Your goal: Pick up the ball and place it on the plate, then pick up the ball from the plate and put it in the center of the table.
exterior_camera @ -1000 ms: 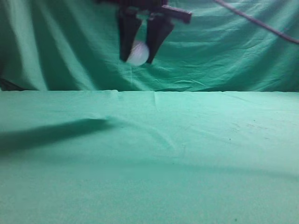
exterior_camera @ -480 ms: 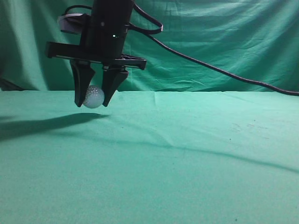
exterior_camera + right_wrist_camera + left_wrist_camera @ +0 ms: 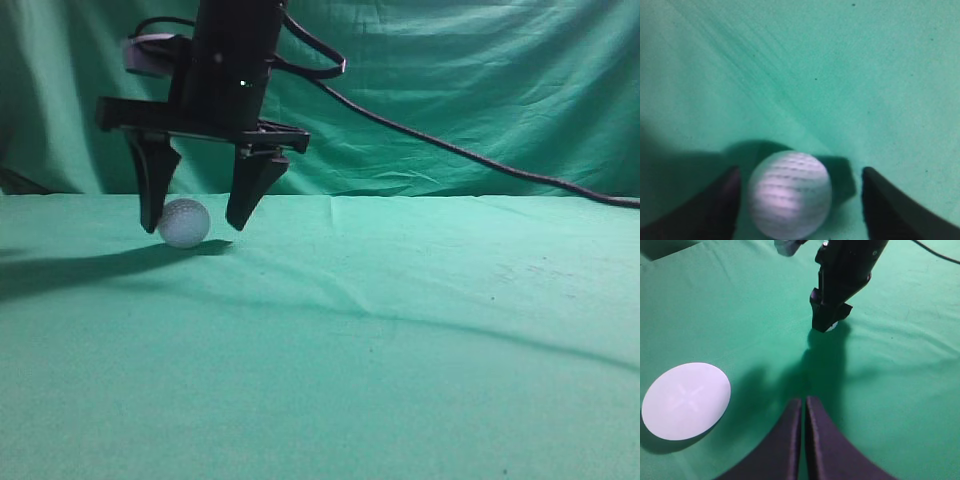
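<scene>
The ball (image 3: 184, 222), small, white and dimpled, lies on the teal-green table (image 3: 400, 350) at the left of the exterior view. My right gripper (image 3: 193, 227) hangs straight over it, open, with one black finger on each side and not gripping it. In the right wrist view the ball (image 3: 790, 195) sits between the spread jaws (image 3: 800, 172), closer to the left finger. My left gripper (image 3: 804, 401) is shut and empty, low over the cloth. The white round plate (image 3: 686, 400) lies to its left. The ball (image 3: 832, 327) peeks out beneath the right arm (image 3: 845, 275).
A black cable (image 3: 450, 150) runs from the right arm out to the right edge. A darker green curtain (image 3: 480, 80) hangs behind the table. The arm casts a long shadow (image 3: 90, 268) to the left.
The right gripper came down and to the left holding the ball, then opened. The ball dropped from the jaws onto the cloth.
</scene>
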